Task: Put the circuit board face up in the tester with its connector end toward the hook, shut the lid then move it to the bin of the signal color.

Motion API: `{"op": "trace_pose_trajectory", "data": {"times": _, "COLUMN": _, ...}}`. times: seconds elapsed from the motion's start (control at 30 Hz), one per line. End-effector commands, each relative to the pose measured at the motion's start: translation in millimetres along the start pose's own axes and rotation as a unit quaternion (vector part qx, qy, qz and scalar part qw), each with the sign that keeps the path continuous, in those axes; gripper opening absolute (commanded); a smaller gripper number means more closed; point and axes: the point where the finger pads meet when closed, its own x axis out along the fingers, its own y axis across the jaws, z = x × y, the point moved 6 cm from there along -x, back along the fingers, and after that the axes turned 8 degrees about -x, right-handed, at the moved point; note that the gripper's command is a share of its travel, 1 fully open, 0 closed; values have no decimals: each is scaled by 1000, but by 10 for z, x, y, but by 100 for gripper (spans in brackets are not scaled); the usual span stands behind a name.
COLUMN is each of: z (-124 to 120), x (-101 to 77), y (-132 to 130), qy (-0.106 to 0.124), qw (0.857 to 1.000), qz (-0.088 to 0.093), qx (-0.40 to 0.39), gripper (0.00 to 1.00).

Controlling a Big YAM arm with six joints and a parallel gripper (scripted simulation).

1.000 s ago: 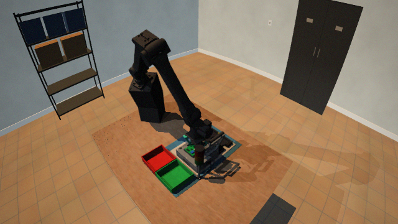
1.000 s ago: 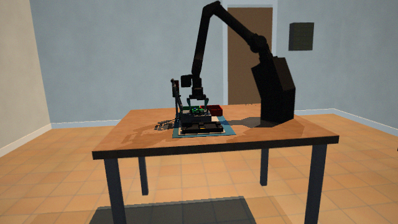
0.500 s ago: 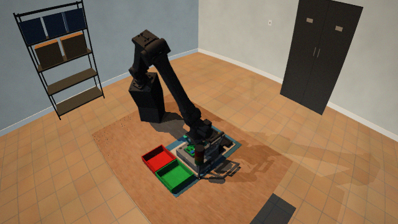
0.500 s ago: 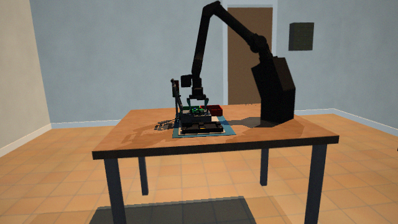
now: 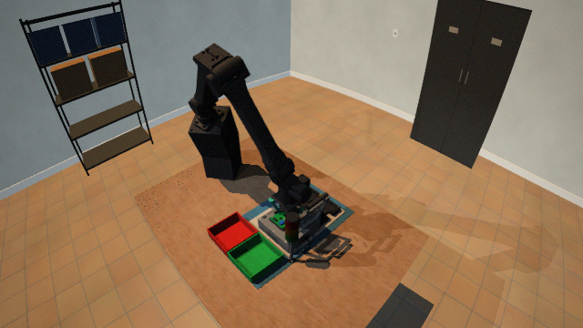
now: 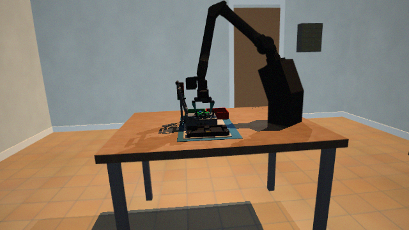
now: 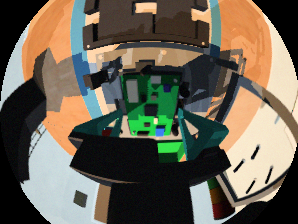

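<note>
The green circuit board lies face up on the grey tester, between and below my fingers. It also shows in the exterior view. My gripper is open wide, just above the board, with nothing between the fingers; it also shows in the exterior view. The tester's lid stands open. The dark tray lies beyond the tester on the blue mat. The signal tower stands beside the tester; its lamps look unlit. The pins and posts are too small to tell.
A red bin and a green bin stand side by side on the mat next to the tester. The arm's base block stands at the back of the table. The mat's edge lies near the table's front.
</note>
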Motion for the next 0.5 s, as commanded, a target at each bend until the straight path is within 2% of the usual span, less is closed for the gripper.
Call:
{"op": "trace_pose_trajectory", "data": {"times": 0.0, "z": -76, "x": -146, "y": -56, "qy": 0, "qw": 1000, "qz": -8, "qx": 7, "gripper": 92}}
{"op": "trace_pose_trajectory", "data": {"times": 0.1, "z": 28, "x": -269, "y": -74, "qy": -2, "qw": 1000, "qz": -11, "qx": 0, "gripper": 92}}
{"op": "trace_pose_trajectory", "data": {"times": 0.17, "z": 28, "x": -269, "y": -74, "qy": -2, "qw": 1000, "qz": -11, "qx": 0, "gripper": 92}}
{"op": "trace_pose_trajectory", "data": {"times": 0.2, "z": 14, "x": -329, "y": -155, "qy": -1, "qw": 1000, "qz": -19, "qx": 3, "gripper": 92}}
{"op": "trace_pose_trajectory", "data": {"times": 0.23, "z": 26, "x": -360, "y": -71, "qy": -1, "qw": 1000, "qz": -11, "qx": 0, "gripper": 92}}
{"op": "trace_pose_trajectory", "data": {"times": 0.47, "z": 25, "x": -868, "y": -58, "qy": -1, "qw": 1000, "qz": -12, "qx": 1, "gripper": 92}}
